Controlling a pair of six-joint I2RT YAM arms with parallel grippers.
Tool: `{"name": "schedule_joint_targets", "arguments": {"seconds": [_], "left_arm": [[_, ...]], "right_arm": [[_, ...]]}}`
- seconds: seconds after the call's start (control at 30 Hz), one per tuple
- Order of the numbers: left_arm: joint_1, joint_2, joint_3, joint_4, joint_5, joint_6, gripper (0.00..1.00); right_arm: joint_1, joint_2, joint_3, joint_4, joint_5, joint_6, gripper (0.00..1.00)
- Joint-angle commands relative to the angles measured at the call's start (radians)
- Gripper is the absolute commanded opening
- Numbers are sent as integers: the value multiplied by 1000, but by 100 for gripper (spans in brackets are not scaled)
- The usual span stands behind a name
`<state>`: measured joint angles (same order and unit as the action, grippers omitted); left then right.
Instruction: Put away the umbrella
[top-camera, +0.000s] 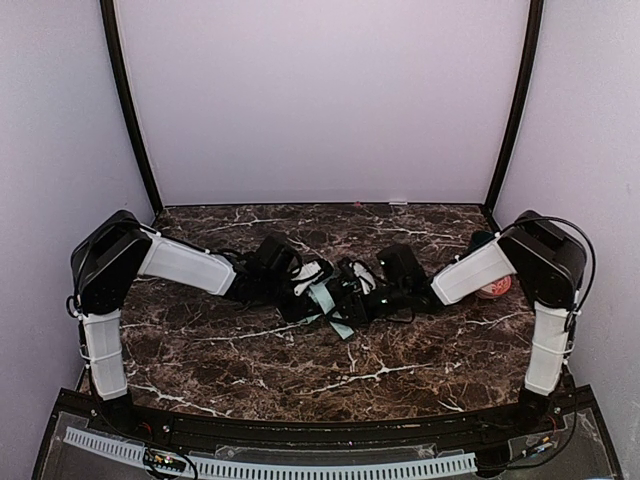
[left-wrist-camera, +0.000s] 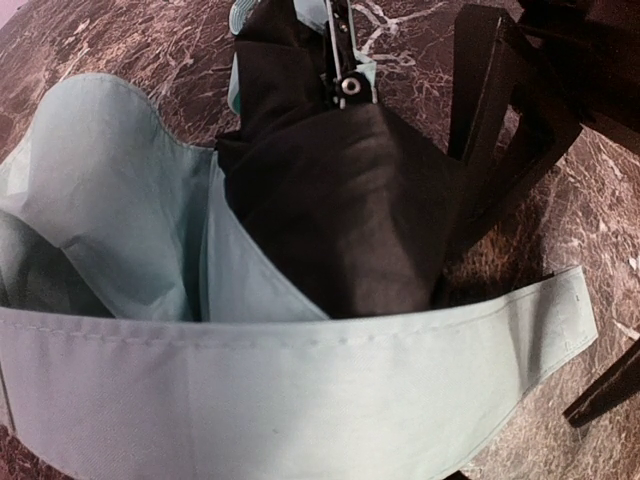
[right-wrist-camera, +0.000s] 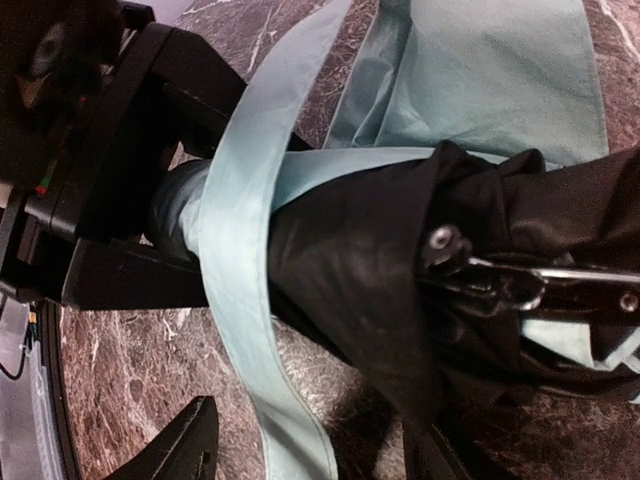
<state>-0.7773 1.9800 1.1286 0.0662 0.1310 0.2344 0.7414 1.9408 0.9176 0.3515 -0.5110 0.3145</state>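
- Umbrella (top-camera: 335, 290) folded, lying on marble table (top-camera: 250, 370), mint strap (right-wrist-camera: 240, 200) loose.
- L gripper (right-wrist-camera: 170, 220) clamped on umbrella end.
- R gripper (right-wrist-camera: 310, 445) jaws apart, beside umbrella.

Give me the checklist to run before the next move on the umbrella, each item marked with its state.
1. Left jaws clamped on the umbrella: ok.
2. Right jaws open beside the umbrella: ok.
3. Mint strap laid across the umbrella: ok.
4. Strap end fastened: not ok, it lies loose on the table.
5. Canopy folds tucked in: not ok, they billow out.
6. Orange bowl clear of the right arm: cannot tell, partly hidden.
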Motion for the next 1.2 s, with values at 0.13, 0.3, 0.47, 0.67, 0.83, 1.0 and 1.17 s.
{"name": "schedule_joint_targets", "arguments": {"seconds": [0.13, 0.3, 0.47, 0.67, 0.83, 1.0, 1.17], "left_arm": [[13, 81, -52, -187, -49, 10, 0], [48, 82, -25, -178, -35, -68, 0], [118, 50, 4, -133, 44, -126, 0], [137, -18, 4, -73, 68, -128, 0], [188, -120, -38, 42, 142, -184, 0], [193, -329, -99, 149, 224, -221, 0], [187, -479, -150, 269, 415, -316, 0]], "right_arm": [[6, 77, 26, 84, -149, 61, 10], [11, 14, -8, 53, -188, 52, 0], [38, -128, -109, 35, -184, 41, 0], [76, -200, -184, -9, -141, 44, 0], [112, -204, -153, -70, -95, 0, 0], [111, -215, -136, -117, 19, -51, 0], [109, -237, -96, -78, 103, -106, 0]]}}
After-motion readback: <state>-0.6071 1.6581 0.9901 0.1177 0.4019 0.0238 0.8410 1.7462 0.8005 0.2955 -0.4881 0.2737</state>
